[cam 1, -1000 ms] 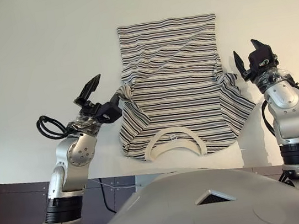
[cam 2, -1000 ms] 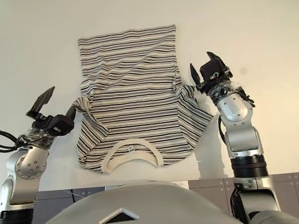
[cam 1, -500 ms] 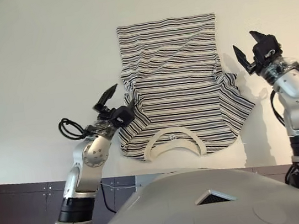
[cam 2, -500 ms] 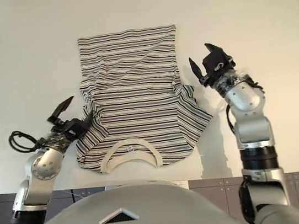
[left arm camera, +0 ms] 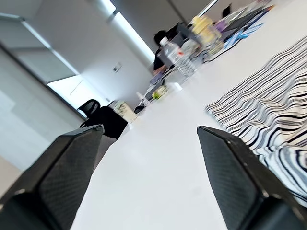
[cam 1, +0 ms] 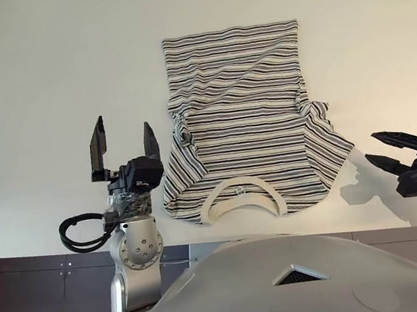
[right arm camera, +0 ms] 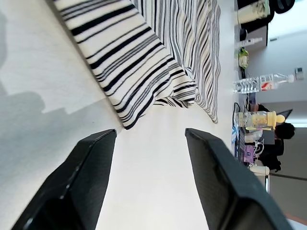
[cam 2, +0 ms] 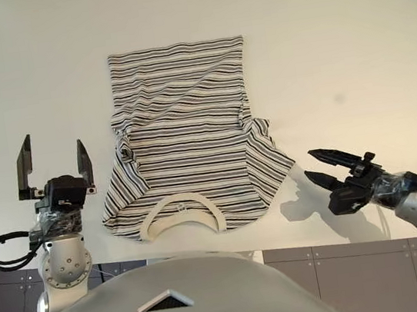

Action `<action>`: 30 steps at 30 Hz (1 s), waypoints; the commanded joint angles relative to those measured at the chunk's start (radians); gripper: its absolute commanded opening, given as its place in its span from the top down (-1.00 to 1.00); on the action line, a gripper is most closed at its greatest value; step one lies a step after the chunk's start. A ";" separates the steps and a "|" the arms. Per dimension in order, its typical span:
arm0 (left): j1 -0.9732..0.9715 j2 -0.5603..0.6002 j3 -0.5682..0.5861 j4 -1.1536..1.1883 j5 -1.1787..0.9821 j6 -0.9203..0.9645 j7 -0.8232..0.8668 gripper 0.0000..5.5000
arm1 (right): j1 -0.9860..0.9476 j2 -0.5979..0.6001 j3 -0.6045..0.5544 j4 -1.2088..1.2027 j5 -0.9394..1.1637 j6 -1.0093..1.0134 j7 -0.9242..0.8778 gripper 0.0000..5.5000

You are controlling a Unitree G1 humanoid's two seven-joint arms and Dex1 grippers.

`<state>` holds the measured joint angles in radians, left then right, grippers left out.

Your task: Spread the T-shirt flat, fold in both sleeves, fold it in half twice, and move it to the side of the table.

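**Striped T-shirt on the counter, both jaws part open and empty**

Striped T-shirt flat on the white counter, cream collar nearest the robot, hem at the far end. Left sleeve bunched in against the body; right sleeve splayed outward. Left jaws upright just beside the shirt's lower left edge, part open, gripping nothing. Right jaws low by the counter's front edge, near the right sleeve but apart from it, tips toward the shirt, about half open and empty. Water bottle and other clutter well beyond the shirt.
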<state>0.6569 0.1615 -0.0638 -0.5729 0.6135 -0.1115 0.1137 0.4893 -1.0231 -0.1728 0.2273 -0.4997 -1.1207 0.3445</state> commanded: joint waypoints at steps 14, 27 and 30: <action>-0.093 0.003 0.036 0.088 -0.015 0.034 -0.001 -0.33 | -0.041 0.108 0.151 -0.143 -0.135 0.350 -0.010 0.16; -0.104 -0.005 0.023 0.104 -0.014 0.036 0.002 -0.33 | 0.009 0.126 0.185 -0.207 -0.167 0.447 -0.070 0.96; -0.101 -0.010 0.020 0.105 -0.012 0.035 0.006 -0.33 | 0.023 0.144 0.155 -0.241 -0.164 0.429 -0.140 0.96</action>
<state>0.5543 0.1578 -0.0414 -0.4748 0.6032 -0.0845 0.1154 0.4943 -0.9019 -0.0107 0.0021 -0.6463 -0.6829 0.2354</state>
